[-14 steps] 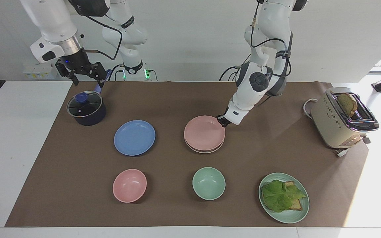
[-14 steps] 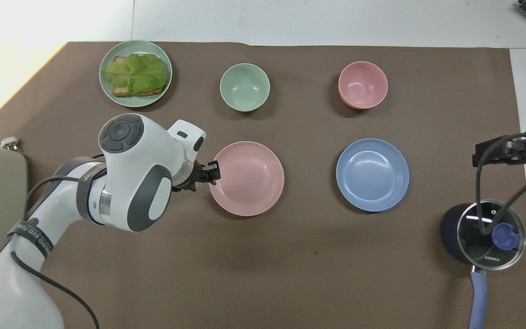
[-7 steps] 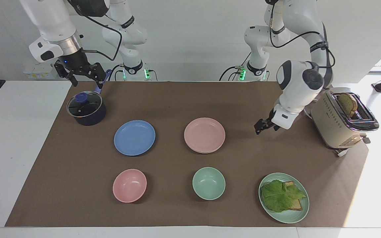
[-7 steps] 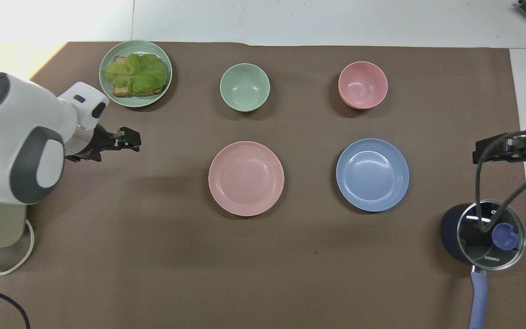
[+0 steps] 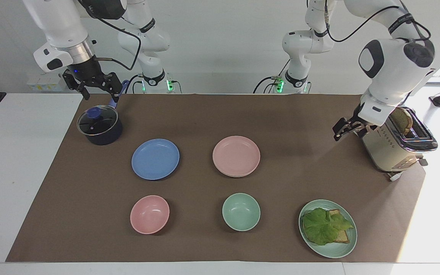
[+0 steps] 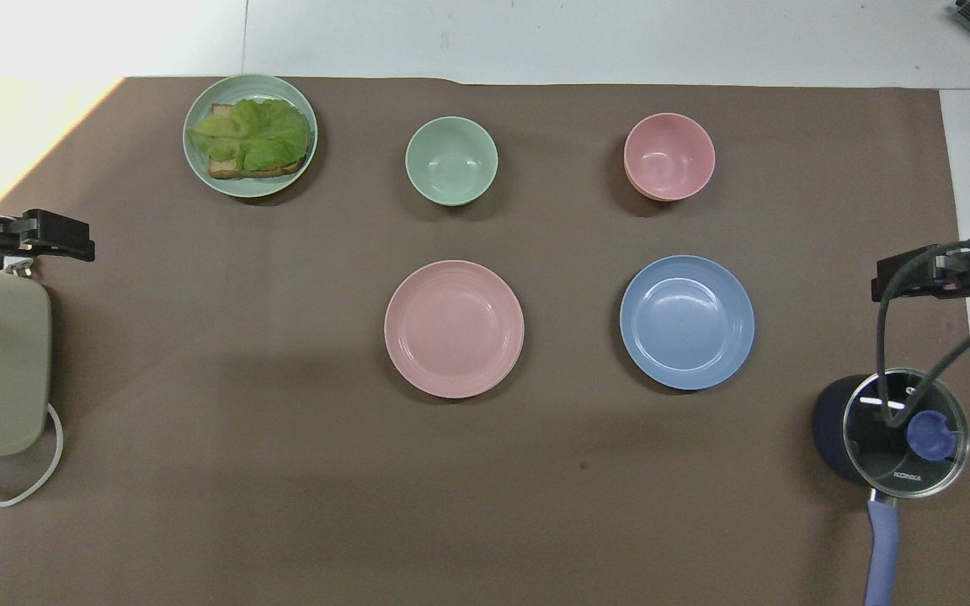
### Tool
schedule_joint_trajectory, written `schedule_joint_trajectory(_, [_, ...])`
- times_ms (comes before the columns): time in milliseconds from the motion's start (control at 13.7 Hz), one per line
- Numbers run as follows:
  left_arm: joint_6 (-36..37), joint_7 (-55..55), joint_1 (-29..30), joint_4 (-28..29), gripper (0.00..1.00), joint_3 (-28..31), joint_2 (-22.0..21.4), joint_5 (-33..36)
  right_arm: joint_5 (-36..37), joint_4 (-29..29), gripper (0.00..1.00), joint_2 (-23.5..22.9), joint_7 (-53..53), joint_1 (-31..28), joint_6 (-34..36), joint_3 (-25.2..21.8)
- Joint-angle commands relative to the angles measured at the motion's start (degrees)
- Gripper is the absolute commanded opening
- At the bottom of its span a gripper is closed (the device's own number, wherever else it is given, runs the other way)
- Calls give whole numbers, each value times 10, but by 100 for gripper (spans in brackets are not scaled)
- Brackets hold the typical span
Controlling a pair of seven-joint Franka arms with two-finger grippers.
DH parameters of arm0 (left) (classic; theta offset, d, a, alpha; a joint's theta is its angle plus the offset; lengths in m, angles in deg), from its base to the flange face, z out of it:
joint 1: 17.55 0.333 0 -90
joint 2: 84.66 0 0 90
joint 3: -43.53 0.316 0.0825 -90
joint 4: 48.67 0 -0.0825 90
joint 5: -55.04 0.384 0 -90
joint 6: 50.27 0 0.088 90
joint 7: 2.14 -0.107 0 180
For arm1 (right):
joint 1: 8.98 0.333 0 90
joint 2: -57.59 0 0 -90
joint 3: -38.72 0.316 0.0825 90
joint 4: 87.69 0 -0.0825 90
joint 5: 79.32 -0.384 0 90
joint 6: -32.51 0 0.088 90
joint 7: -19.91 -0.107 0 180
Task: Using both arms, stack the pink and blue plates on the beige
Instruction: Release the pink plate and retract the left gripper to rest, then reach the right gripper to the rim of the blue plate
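Pulling away toward the toaster [image 5: 395,139], the left gripper [image 5: 341,131] now hangs open and empty over the mat just beside that appliance, at about three o'clock in the facing view; a second ago it was at the rim of the pink plate [image 5: 236,155], and half a second ago midway between plate and toaster; the release is done; the pink plate lies flat near the table's centre on the beige plate [image 5: 239,175], of which only a pale sliver shows under its edge at about six o'clock; from overhead the beige plate is wholly covered; so half of the stack looks finished. The blue plate [image 5: 155,159] lies alone on the mat beside the stack, at roughly nine o'clock from it in the facing view, toward the right arm's end, untouched; the right gripper [image 5: 98,88] waits over the lidded pot [image 5: 99,125], its fingers spread with nothing between them; my judgement is that the blue plate falls to this arm next, and that it must be landed squarely on the pink one.
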Motion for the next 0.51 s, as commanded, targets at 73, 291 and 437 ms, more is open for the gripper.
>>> schedule_joint_trajectory(73, [16,-6,1,-10,100,-8,-28,18,0,-2,100,0,-1,-5,-8,3])
schedule_joint_trajectory(291, [24,-4,-6,-9,100,-10,-36,17,0,-2,100,0,-1,-5,-8,3])
schedule_joint_trajectory(437, [24,-4,1,-9,100,-8,-36,16,0,-2,100,0,-1,-5,-8,3])
